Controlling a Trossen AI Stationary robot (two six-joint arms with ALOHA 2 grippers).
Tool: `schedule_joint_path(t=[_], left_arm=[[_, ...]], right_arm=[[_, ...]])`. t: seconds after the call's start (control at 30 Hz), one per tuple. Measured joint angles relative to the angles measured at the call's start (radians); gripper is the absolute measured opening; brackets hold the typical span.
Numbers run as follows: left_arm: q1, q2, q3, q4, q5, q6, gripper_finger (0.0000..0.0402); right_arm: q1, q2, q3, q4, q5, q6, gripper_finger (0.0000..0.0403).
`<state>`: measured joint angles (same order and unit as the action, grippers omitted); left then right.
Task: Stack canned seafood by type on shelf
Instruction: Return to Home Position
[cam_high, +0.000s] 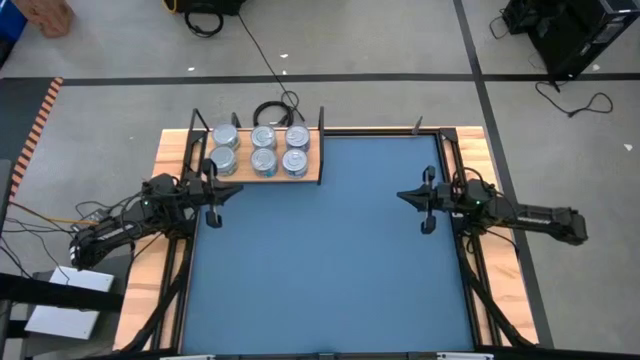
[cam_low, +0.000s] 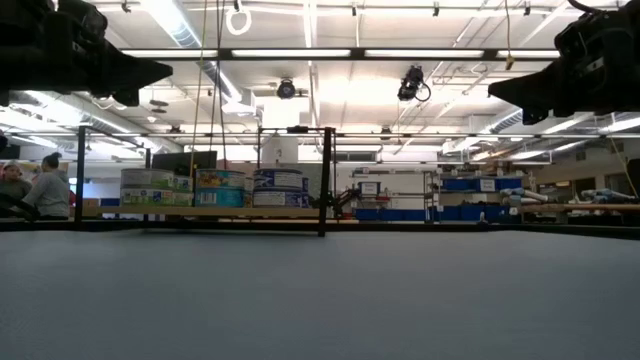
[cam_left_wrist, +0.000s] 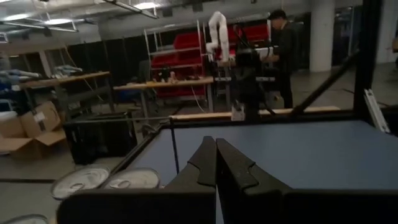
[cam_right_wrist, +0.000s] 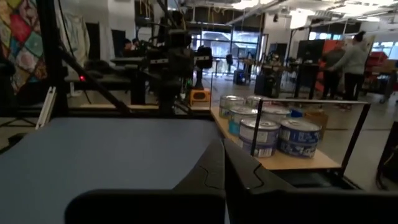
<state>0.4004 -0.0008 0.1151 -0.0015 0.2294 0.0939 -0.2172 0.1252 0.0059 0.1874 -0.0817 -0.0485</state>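
Blue mat (cam_high: 330, 260) beside shelf (cam_high: 300, 179) of stacked tins (cam_high: 264, 160); left gripper (cam_high: 236, 192) near it, right gripper (cam_high: 402, 195) farther, both closed. Homing; needs only parking.

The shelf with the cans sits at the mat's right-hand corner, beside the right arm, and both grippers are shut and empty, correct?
No. The high view shows the shelf with the cans at the mat's left-hand corner, beside the left arm. The left gripper and right gripper are indeed shut and empty.
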Motion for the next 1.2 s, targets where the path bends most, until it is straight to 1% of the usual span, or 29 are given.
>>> schedule_joint_path(t=[0.13,0.2,0.27,0.3,0.4,0.5,0.6,0.7,0.77,0.97,1.2], left_arm=[[0.002,0.001,-0.009,0.014,-0.017,0.006,0.0001],[0.004,0.001,-0.033,0.091,-0.020,-0.002,0.0001],[0.010,0.001,-0.092,0.232,-0.019,-0.033,0.0001],[0.015,0.000,-0.107,0.245,-0.020,-0.052,0.0001],[0.036,0.001,-0.105,0.179,-0.031,-0.053,0.0001],[0.059,0.001,-0.105,0.175,-0.034,-0.059,0.0001],[0.077,0.001,-0.105,0.174,-0.031,-0.053,0.0001],[0.096,0.001,-0.105,0.171,-0.031,-0.053,0.0001],[0.106,0.001,-0.105,0.144,-0.032,-0.056,0.0001],[0.109,0.001,-0.105,0.066,0.008,-0.116,0.0001],[0.109,0.004,-0.105,0.045,0.000,-0.125,0.0001]], right_arm=[[-0.018,-0.046,0.000,-0.040,-0.003,-0.003,0.0000],[-0.029,-0.051,0.000,-0.029,-0.006,-0.001,0.0000],[-0.044,-0.050,0.000,-0.038,-0.001,0.000,0.0000],[-0.052,-0.050,0.000,-0.041,-0.001,0.000,0.0000],[-0.076,-0.051,0.000,-0.091,0.003,0.026,0.0000],[-0.089,-0.062,0.000,-0.161,0.007,0.063,0.0000],[-0.088,-0.076,0.000,-0.162,0.016,0.057,0.0000],[-0.089,-0.089,0.000,-0.172,0.074,0.053,0.0000],[-0.089,-0.090,0.000,-0.170,0.089,0.048,0.0001],[-0.088,-0.088,0.000,-0.173,0.081,0.048,0.0014],[-0.088,-0.088,0.000,-0.173,0.081,0.066,0.0024]])
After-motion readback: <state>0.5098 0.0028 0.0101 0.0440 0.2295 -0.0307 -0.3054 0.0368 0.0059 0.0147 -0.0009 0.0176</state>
